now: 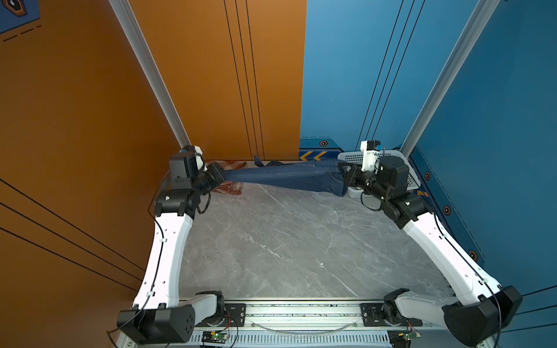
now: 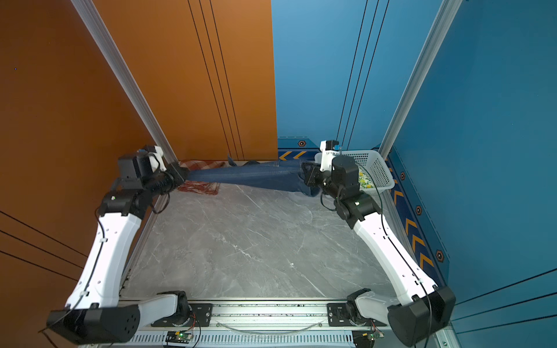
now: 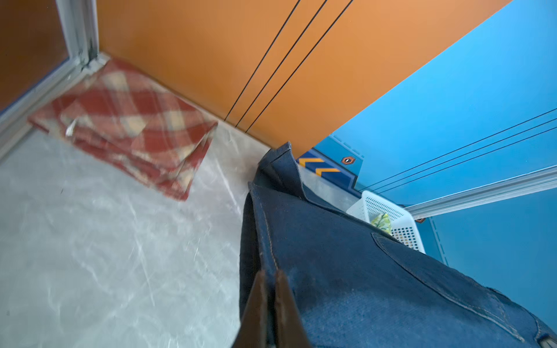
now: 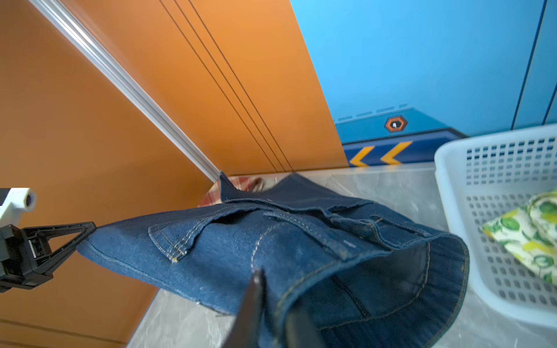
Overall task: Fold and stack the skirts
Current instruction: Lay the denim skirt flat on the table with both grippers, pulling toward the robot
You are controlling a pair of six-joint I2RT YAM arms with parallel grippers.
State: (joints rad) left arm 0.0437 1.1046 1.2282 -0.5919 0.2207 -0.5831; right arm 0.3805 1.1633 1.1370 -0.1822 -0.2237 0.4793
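The dark blue denim skirt point(image 1: 286, 177) point(image 2: 256, 176) hangs stretched between both grippers above the far edge of the table. My left gripper point(image 1: 221, 176) point(image 3: 271, 274) is shut on one end of it. At the other end my right gripper point(image 1: 342, 173) point(image 4: 277, 290) has its jaws parted, with the skirt's point(image 4: 271, 241) doubled edge still lying between them. The red-and-cream plaid skirt point(image 3: 129, 120) point(image 2: 202, 188) lies folded in the far left corner, below the left gripper. The lemon-print skirt point(image 4: 530, 235) point(image 2: 366, 180) lies inside the basket.
A white perforated basket point(image 4: 497, 156) point(image 2: 376, 162) stands at the far right corner, right behind the right wrist. Orange and blue walls close off the back and sides. The grey marble table point(image 1: 286, 241) stretches toward the near rail.
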